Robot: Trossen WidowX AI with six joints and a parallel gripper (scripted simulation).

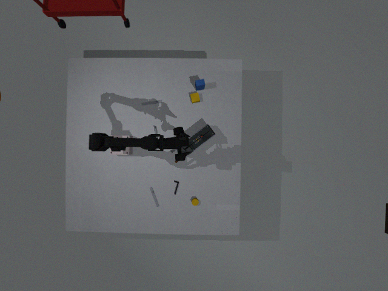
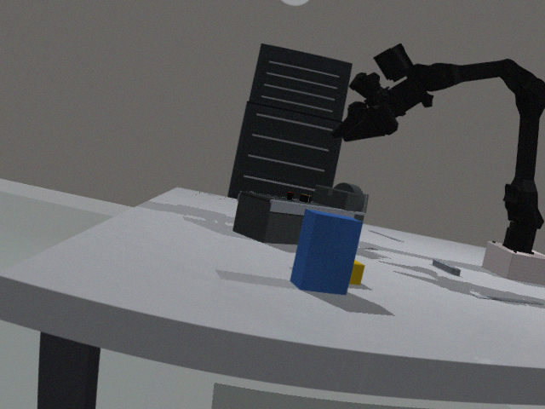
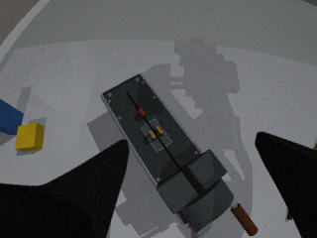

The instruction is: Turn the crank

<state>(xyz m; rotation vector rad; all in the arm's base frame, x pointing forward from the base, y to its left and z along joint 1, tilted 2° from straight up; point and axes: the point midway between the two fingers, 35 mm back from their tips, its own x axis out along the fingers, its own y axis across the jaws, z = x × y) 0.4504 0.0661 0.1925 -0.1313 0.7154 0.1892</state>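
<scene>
The machine [image 1: 206, 131] [image 2: 251, 216] [image 3: 129, 119] is a dark box with a slot along its top. The red pointer [image 1: 202, 136] [image 2: 289, 195] [image 3: 142, 112] stands in the slot, beyond the two brass zero marks [image 2: 305, 197] [image 3: 156, 132], toward the end away from the crank. A grey housing and drum sit at the crank end. The orange-brown crank handle [image 3: 245, 219] sticks out there in the wrist view. My gripper [image 2: 340, 135] [image 3: 193, 142] is open and empty, high above the machine, and the handle lies between and below its fingers in the wrist view.
A blue block [image 1: 199, 84] [image 2: 328, 253] [image 3: 9, 117] and a yellow cube [image 1: 194, 97] [image 2: 357, 273] [image 3: 30, 137] stand beside the machine. A yellow round piece [image 1: 195, 202], a black hex key [image 1: 176, 187] and a grey bar [image 1: 154, 196] lie on the other side.
</scene>
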